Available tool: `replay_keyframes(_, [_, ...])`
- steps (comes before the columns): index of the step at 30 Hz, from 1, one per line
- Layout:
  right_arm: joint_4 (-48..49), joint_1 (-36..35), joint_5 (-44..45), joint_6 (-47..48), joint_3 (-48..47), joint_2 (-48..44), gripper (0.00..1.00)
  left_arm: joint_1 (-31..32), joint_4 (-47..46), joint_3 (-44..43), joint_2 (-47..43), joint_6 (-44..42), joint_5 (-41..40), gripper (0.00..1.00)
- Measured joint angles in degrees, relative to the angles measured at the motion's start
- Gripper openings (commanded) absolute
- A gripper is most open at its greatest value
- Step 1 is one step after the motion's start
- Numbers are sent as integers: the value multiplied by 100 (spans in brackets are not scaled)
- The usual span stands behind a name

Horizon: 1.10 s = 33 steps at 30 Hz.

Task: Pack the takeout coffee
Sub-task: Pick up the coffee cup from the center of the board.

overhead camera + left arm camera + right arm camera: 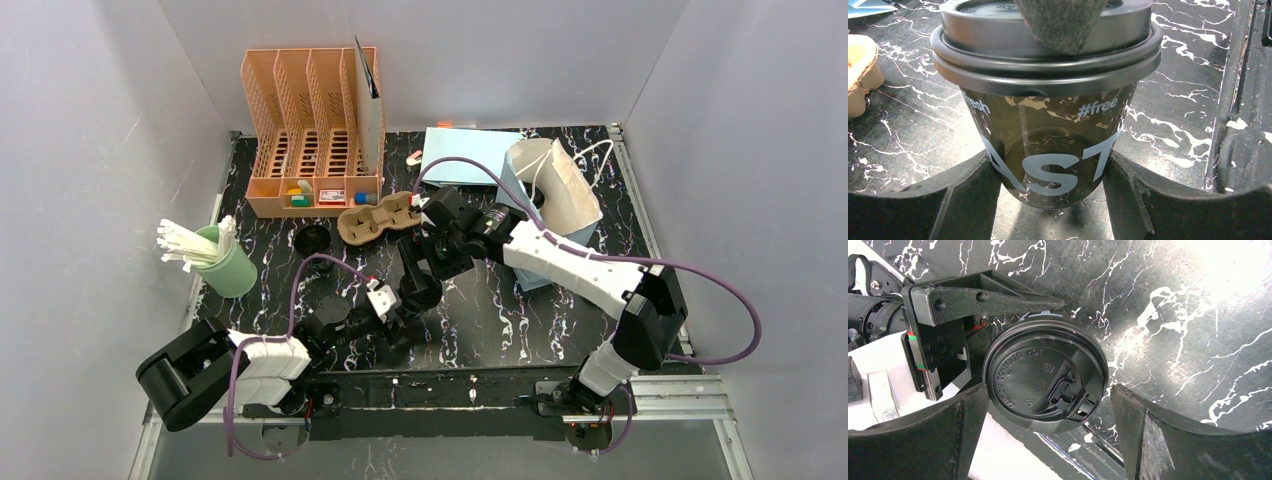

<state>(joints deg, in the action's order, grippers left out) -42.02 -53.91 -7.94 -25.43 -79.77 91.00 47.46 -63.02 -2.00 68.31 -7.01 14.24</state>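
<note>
— Left claw [415,293], seen from overhead?
— Clamped on a lidded coffee cup [421,284] standing mid-table, near the brown pulp carrier [378,217], on its side toward the arms. Right claw [428,262] directly over the same cup, spread wide.
— Anything else up there?
— Second dark cup [313,239] left of the carrier; peach desk organiser [312,130] behind; paper bag [570,195] at the back right, mouth open.
— And from the left wrist?
— Black fingers [968,197] pressed to both sides of the cup's lower wall, cup upright on the marbled table [913,120]. White lettering on the dark translucent wall; carrier edge at far left. Grey pad [1063,22] of the other claw in front of the lid's [1048,55] near edge; touching or not, cannot tell.
— Right wrist?
— Looking straight down on the lid, centred between widely parted fingers [923,440], its rim close up to both. One left finger [993,300] alongside the cup.
</note>
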Motion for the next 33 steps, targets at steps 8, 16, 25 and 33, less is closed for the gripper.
replay_keyframes(8, [-22,26,122,243,0,-319,98,0,-9,0,-48,15,50,58])
replay_keyframes(16, [76,66,-389,658,74,-455,98,0,-61,0,-208,17,267,57])
replay_keyframes(25, [55,66,-636,809,92,-424,98,0,-105,0,-264,42,431,57])
replay_keyframes(33, [0,66,-723,892,92,-337,98,0,-98,0,-214,85,448,56])
